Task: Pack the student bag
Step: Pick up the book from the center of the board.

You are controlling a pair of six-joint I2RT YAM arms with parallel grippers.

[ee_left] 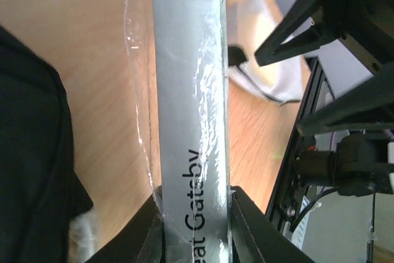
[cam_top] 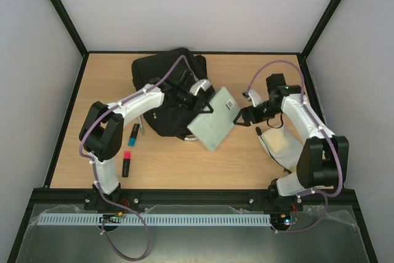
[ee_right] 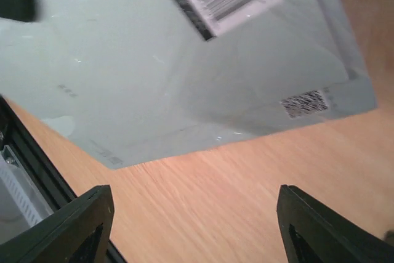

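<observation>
Fixed camera high behind the arm bases, looking down on the whole wooden table, left wrist view tight along the spine of the grey book, right wrist view close over its cover — book shared by all three.

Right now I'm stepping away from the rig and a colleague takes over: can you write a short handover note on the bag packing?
Left hand: shut on the spine of the pale grey plastic-wrapped book, held beside the large black fabric backpack.
Right hand: open, facing the book's far corner, not gripping.
Done: book is in hand, not yet in the backpack.
Left: put the book inside. The blue-tipped black marker and the pink-tipped black marker lie on the wooden table.
</observation>
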